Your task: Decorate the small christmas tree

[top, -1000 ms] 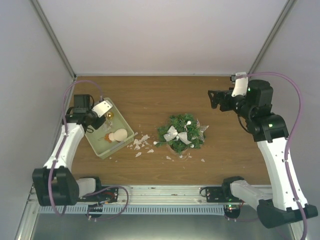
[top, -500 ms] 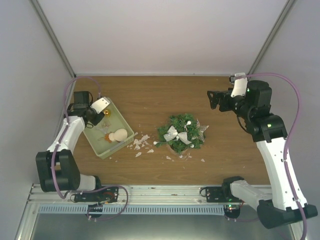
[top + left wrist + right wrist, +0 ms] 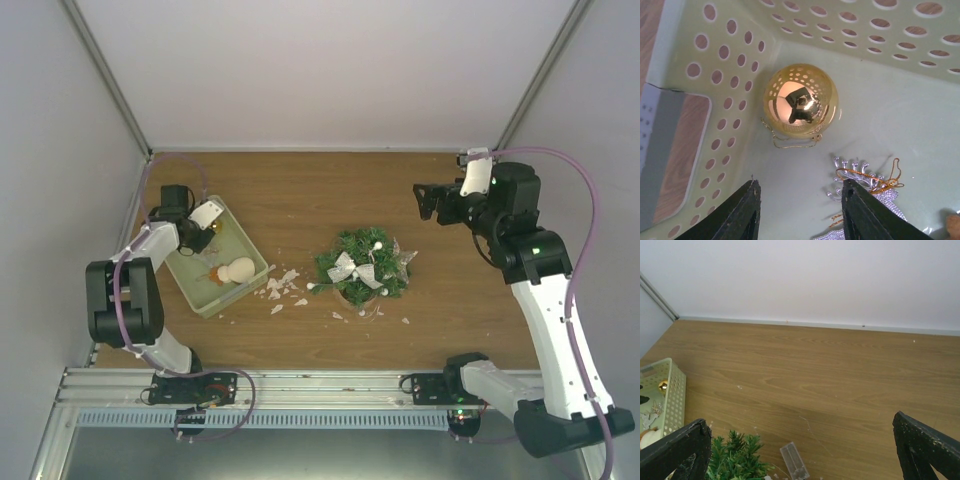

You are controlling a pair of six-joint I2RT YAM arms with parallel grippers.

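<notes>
Left gripper, jaws parted and empty, should advance to 12 o'clock and straddle the gold bauble clear of the perforated tray; small christmas tree stands at the tray's 3 o'clock; right gripper spread, empty.

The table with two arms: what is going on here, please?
The robot is decorating the small christmas tree, which stands in the middle and already wears a silver bow. The left tool hangs open inside the pale green tray, above a gold ball, holding nothing. The right tool waits open and empty above the far right of the table.
</notes>
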